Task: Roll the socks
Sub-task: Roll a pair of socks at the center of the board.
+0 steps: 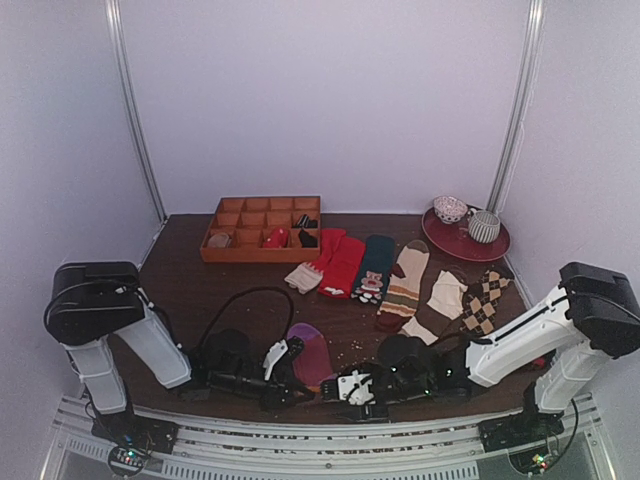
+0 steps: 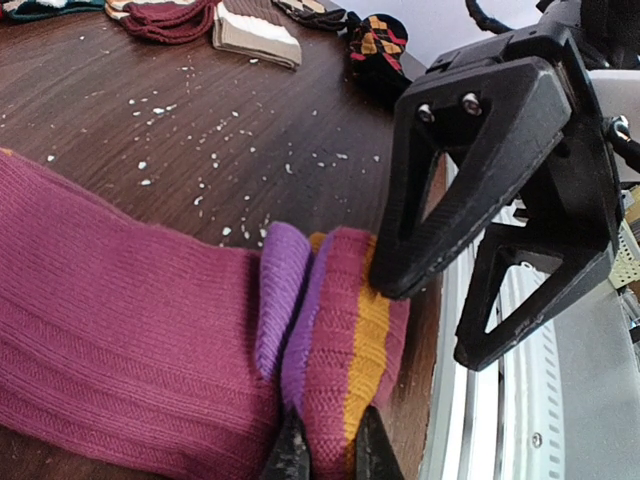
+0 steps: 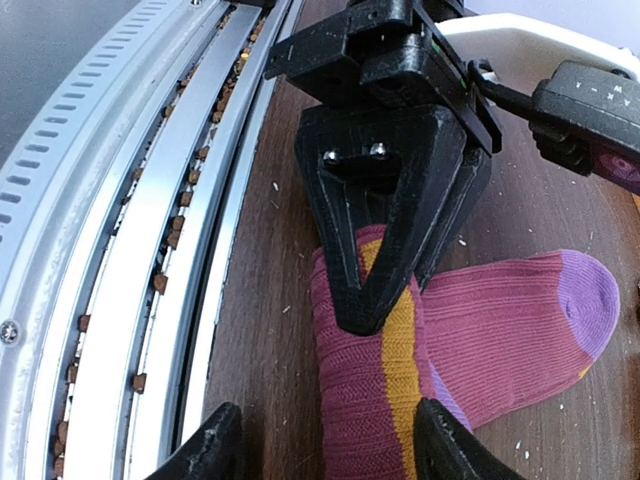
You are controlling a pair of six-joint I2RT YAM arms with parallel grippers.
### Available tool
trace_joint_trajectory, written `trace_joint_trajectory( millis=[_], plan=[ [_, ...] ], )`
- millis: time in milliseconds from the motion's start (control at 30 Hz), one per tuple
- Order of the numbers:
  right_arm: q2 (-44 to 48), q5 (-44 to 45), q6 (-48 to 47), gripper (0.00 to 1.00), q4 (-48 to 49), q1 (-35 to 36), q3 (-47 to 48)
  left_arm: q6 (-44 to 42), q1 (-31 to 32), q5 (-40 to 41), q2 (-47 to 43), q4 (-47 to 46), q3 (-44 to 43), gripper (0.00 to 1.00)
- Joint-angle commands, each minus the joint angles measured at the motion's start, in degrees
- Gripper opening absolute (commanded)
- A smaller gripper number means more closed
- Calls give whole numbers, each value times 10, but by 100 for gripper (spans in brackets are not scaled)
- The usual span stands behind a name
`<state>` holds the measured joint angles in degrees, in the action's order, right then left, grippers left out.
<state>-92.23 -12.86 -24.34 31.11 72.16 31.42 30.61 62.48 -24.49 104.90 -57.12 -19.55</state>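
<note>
Left tool (image 2: 328,455) clamped on the striped cuff of the purple sock (image 2: 120,330). The sock lies on the bench (image 1: 200,285) at the near edge, between the arms. Right tool (image 3: 330,447) has its fingers apart, straddling the same cuff. At the back we see a divided tray (image 1: 250,256): red item (image 1: 277,237) and black items (image 1: 306,222) in the right cells, pale item (image 1: 218,240) lower left. Plate (image 1: 455,247) carries a bowl (image 1: 449,208) and a cup (image 1: 484,226). Other socks (image 1: 405,285) lie mid-bench.

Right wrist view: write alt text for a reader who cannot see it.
The left gripper pinches the orange-striped cuff of a magenta sock on a dark wooden table, lilac toe pointing right. The right gripper, open, straddles the cuff; metal rails run alongside.
</note>
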Motion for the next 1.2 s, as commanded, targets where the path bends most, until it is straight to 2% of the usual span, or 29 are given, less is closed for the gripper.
trace_joint_trajectory(
  millis=[0, 200, 467, 567, 667, 700, 733, 767, 800, 1000, 1167],
  plan=[
    [-21, 21, -15, 58, 17, 4, 17, 8, 5, 0, 50, 213, 31, 0],
    [-53, 56, -17, 56, 13, 6, 26, 6, 4, -1, 50, 208, 34, 0],
    [-79, 86, 18, 47, -33, 7, 31, 3, 5, -4, 47, 200, 40, 0],
    [-88, 91, 40, 32, -78, 7, 39, 1, 5, -9, 46, 196, 40, 0],
    [-101, 104, 60, 27, -105, 7, 43, -1, 5, -12, 45, 196, 39, 0],
    [-105, 116, 70, 31, -105, 8, 42, -1, 5, -14, 47, 195, 39, 0],
    [-106, 123, 74, 44, -104, 8, 40, -1, 5, -14, 49, 194, 38, 0],
    [-108, 126, 74, 64, -103, 8, 39, -1, 5, -15, 50, 193, 38, 0],
    [-108, 126, 74, 70, -106, 8, 41, -1, 5, -15, 50, 193, 38, 0],
    [-77, 121, 56, 72, -108, 8, 44, -1, 5, -13, 50, 197, 38, 0],
    [-66, 96, 31, 61, -145, 9, 58, 0, 5, -12, 45, 197, 39, 0]
  ],
)
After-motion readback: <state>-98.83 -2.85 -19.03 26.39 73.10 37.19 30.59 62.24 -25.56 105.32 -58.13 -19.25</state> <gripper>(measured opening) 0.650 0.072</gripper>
